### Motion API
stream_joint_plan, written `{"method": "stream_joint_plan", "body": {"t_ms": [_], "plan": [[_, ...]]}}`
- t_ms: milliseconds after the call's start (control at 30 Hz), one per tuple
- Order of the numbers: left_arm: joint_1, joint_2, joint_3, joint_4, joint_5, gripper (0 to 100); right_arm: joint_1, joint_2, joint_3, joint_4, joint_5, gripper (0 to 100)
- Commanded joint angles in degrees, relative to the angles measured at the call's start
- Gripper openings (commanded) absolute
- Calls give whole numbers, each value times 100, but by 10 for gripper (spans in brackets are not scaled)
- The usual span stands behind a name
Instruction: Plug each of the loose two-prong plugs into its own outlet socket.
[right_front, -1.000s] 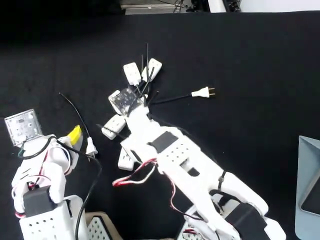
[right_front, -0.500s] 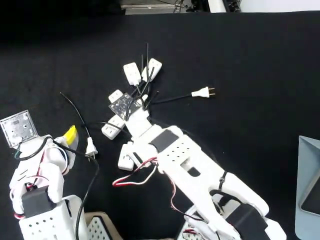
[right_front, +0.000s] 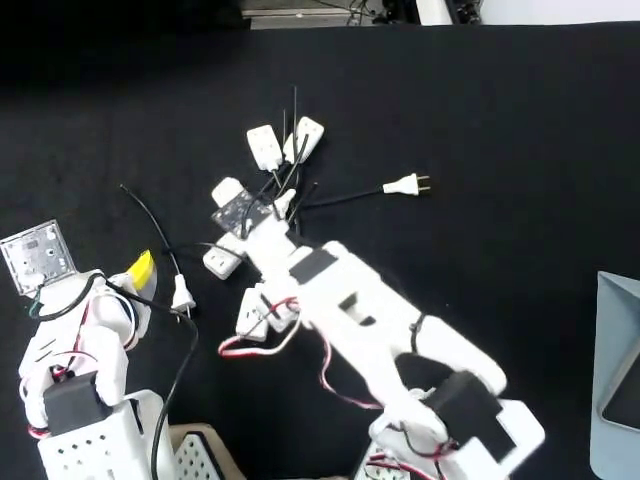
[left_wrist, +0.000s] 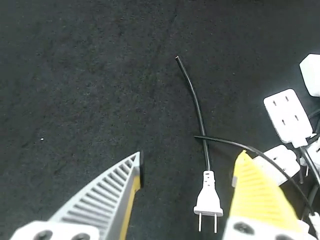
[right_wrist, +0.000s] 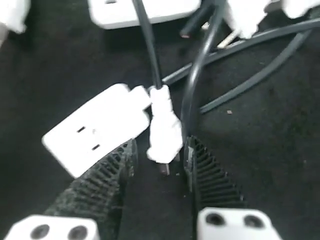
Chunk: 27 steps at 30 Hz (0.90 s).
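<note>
Right hand part-open astride plug, wrist view showing gap; left hand wide open, empty.

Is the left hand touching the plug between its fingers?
Apart. The left wrist view shows a dark gap between the plug and each finger of the left hand.

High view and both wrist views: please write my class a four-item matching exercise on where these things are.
Things:
A. yellow-and-grey left end effector
B. black ribbed right end effector
C. grey-blue container
D. white brass-pronged plug

Places:
1. high view's right edge
2. alone, right of the white socket cluster
3. straddling a white plug amid crossing cords, beside a white socket block
4. open, near a white plug on a curved black cord

Pairs: A-4, B-3, C-1, D-2
</note>
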Motion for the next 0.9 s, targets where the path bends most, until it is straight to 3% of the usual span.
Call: {"method": "stream_joint_plan", "body": {"t_ms": [0, 600, 700, 867], "plan": [[-48, -26, -22, -141, -26, 296, 457, 312, -532, -88, 26, 162], [-48, -26, -22, -141, -44, 296, 422, 752, -998, -70, 35, 79], [-48, -26, -22, -141, -44, 296, 422, 699, -1007, -53, 35, 9], [-48, -26, -13, -141, -53, 296, 308, 303, -998, 202, 369, 11]]}}
